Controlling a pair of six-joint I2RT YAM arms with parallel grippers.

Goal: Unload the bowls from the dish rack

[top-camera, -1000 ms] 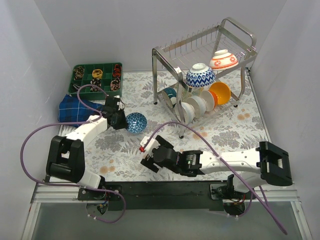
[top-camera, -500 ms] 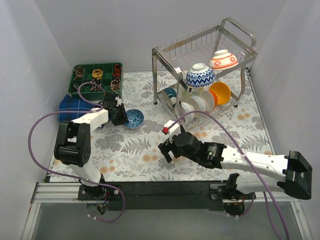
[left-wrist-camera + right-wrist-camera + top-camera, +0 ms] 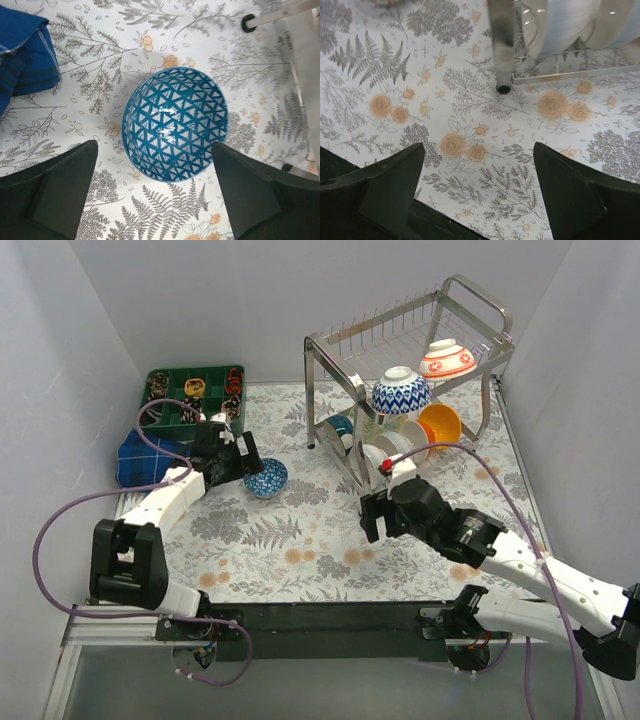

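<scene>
Far-left corner of the table (image 3: 300,540): green compartment tray (image 3: 195,395), with a folded blue cloth (image 3: 140,455) just in front of it. The left gripper (image 3: 243,462), its fingers (image 3: 65,185) spread wide, hangs over the table's left half. A blue triangle-patterned bowl (image 3: 175,123) sits upright on the table between and just beyond them, touched by neither. The right gripper (image 3: 368,522), near the table's middle, is likewise spread wide and empty. Far-right corner: dish rack (image 3: 400,340). Upper shelf: blue-white bowl (image 3: 401,390), red-white bowl (image 3: 446,359). Lower shelf: teal bowl (image 3: 338,427), white bowls (image 3: 390,452) on edge, orange bowl (image 3: 440,426).
</scene>
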